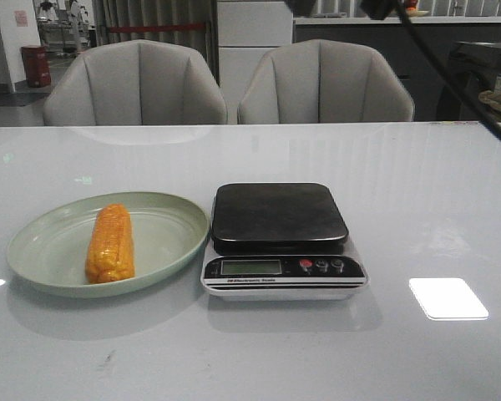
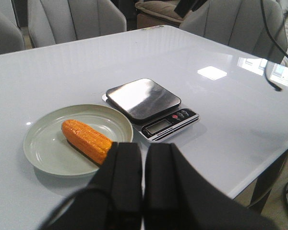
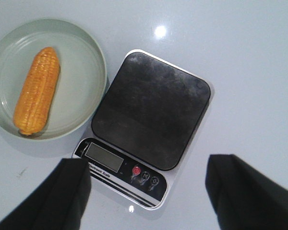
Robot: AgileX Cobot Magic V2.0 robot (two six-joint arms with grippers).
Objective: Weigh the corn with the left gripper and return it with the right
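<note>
The left gripper (image 2: 143, 179) hangs above the near table edge with its fingers pressed together, holding nothing; it must open before it can take anything. The right gripper (image 3: 146, 191) hovers high over the scale (image 1: 281, 240), fingers spread wide and empty. The corn (image 1: 110, 243) lies lengthwise in the green plate (image 1: 172, 244), just beside the scale and not touching it. A cob that is round and bumpy could roll or slip from a pinch placed off its middle, and the plate's raised rim may catch a low finger or shove the plate into the scale
</note>
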